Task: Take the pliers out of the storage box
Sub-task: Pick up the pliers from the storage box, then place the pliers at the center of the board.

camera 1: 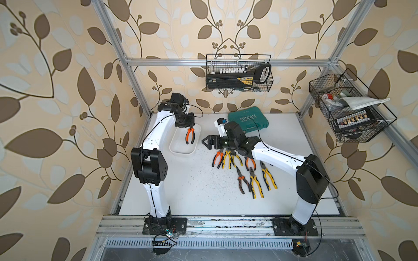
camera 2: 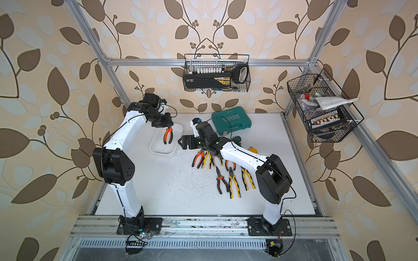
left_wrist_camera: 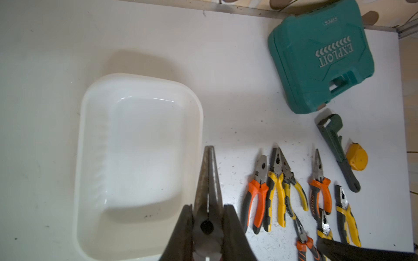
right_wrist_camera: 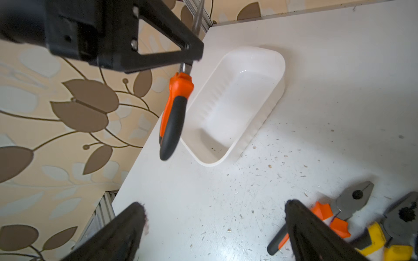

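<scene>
My left gripper (camera 1: 189, 128) (left_wrist_camera: 208, 209) is shut on the metal head of orange-and-black needle-nosed pliers (camera 1: 190, 136) (camera 2: 168, 135) (left_wrist_camera: 207, 178) (right_wrist_camera: 174, 115). They hang handles-down above the white storage box (camera 1: 181, 151) (camera 2: 161, 151) (left_wrist_camera: 84, 140) (right_wrist_camera: 277, 67), clear of it. Nothing lies in the box. Several more pliers (camera 1: 245, 168) (camera 2: 222, 171) (left_wrist_camera: 280, 192) with orange or yellow handles lie on the table to its right. My right gripper (camera 1: 204, 142) (camera 2: 180, 142) (right_wrist_camera: 214, 210) is open and holds nothing, hovering between the box and those pliers.
A teal tool case (camera 1: 247, 122) (left_wrist_camera: 321, 58) lies at the back of the table. A dark pipe wrench (left_wrist_camera: 337, 149) and a yellow tape measure (left_wrist_camera: 357, 157) lie beside the pliers. Black wire baskets (camera 1: 238, 74) (camera 1: 348, 108) hang on the frame.
</scene>
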You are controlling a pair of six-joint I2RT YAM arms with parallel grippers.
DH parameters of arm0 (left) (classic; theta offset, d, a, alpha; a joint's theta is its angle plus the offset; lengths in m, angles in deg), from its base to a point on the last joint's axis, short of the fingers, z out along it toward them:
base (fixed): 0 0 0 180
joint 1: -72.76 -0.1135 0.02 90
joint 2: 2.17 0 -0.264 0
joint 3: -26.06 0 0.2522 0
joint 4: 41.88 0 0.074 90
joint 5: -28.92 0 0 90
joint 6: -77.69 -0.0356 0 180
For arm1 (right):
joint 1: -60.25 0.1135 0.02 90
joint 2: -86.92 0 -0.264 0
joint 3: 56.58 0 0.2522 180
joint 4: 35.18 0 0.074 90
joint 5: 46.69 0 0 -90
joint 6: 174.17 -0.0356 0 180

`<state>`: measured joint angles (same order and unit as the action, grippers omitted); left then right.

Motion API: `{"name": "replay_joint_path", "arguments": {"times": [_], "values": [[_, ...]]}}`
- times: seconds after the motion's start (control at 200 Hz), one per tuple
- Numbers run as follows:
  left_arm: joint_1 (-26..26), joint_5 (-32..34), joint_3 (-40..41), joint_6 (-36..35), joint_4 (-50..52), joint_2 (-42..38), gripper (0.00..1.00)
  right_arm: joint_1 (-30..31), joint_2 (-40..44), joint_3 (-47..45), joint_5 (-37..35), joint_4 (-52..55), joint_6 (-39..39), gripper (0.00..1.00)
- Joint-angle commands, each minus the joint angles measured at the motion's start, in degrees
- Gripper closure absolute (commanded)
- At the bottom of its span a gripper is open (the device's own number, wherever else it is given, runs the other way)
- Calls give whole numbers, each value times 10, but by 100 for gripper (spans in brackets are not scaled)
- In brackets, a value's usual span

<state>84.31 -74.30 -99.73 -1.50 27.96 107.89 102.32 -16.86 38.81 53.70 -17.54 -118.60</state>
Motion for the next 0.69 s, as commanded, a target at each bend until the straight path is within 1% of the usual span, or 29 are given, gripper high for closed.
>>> {"name": "replay_joint_path", "arguments": {"times": [0.0, 0.125, 0.265, 0.305, 0.445, 0.495, 0.665, 0.69], "values": [[22, -31, -2, 45, -14, -37, 100, -4, -4, 24, 24, -27, -49, 3], [41, -48, -8, 56, -13, -33, 100, -10, -17, 44, 33, -24, -74, 7], [56, -72, -15, 69, -14, -32, 100, -14, -40, 70, 44, -11, -113, 16], [60, -75, -18, 71, -14, -32, 100, -29, -48, 76, 47, -9, -121, 19], [67, -88, -21, 76, -17, -34, 100, -35, -69, 96, 49, -3, -137, 31], [69, -93, -20, 78, -17, -36, 100, -36, -76, 105, 49, 1, -140, 37], [73, -110, -12, 84, -21, -36, 100, -40, -100, 132, 66, 3, -150, 52], [73, -112, -13, 85, -22, -36, 100, -41, -103, 135, 68, 2, -158, 56]]}}
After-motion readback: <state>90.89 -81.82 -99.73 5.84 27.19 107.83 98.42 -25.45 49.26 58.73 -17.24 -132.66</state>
